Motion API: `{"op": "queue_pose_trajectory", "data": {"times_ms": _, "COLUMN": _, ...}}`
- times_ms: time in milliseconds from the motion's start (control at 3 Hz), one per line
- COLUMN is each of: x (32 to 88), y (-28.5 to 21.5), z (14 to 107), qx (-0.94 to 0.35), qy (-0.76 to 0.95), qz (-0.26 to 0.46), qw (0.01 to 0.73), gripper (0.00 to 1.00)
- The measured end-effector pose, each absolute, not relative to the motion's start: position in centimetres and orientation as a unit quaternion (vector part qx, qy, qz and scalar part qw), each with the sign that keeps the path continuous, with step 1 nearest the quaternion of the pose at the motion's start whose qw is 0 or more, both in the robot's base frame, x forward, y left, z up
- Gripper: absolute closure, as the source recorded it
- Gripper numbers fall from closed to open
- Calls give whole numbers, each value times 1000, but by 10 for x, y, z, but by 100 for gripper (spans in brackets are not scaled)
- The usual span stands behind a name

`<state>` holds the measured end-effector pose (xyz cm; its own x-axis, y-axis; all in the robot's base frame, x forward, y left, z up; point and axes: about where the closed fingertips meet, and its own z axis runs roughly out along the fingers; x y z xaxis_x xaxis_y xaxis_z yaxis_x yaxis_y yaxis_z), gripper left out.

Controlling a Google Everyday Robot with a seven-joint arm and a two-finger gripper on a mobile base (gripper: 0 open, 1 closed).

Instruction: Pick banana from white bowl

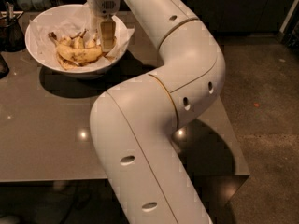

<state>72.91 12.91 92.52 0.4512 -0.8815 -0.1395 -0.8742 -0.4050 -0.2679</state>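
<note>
Step in hand: reaching into the bowl for the grasp, lift not yet begun.

- White bowl (80, 72) sits near the far left corner of the grey worktop (46, 129), lined with crumpled paper (124, 32) that spills over the right rim.
- Banana (79, 55), the long speckled one, lies across the middle of the bowl, stem end pointing to the far left. Shorter bananas (77, 42) crowd just behind it, touching.
- Gripper (103, 44) hangs straight down inside the bowl, over the right end of the banana, at or very close to the fruit. Contact not certain.
- Claw state: cannot tell whether it is released or clenched. Nothing shows the banana raised off the pile.
- Dark wire-mesh holder (10, 31) stands at the far left edge, just beside the bowl, well clear of the arm.

Next move, as I judge it: seat the claw across the banana's width, close gently on soft ripe fruit, then lift straight up. The risks are dragging the paper along or catching a neighbouring banana.
</note>
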Motion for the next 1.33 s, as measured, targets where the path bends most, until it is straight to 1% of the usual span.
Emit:
{"op": "queue_pose_trajectory", "data": {"times_ms": 1000, "x": 732, "y": 142, "z": 895, "qx": -843, "qy": 525, "qz": -9, "qw": 117, "gripper": 35}}
{"op": "queue_pose_trajectory", "data": {"times_ms": 1333, "x": 732, "y": 145, "z": 886, "qx": -845, "qy": 524, "qz": -5, "qw": 107, "gripper": 32}}
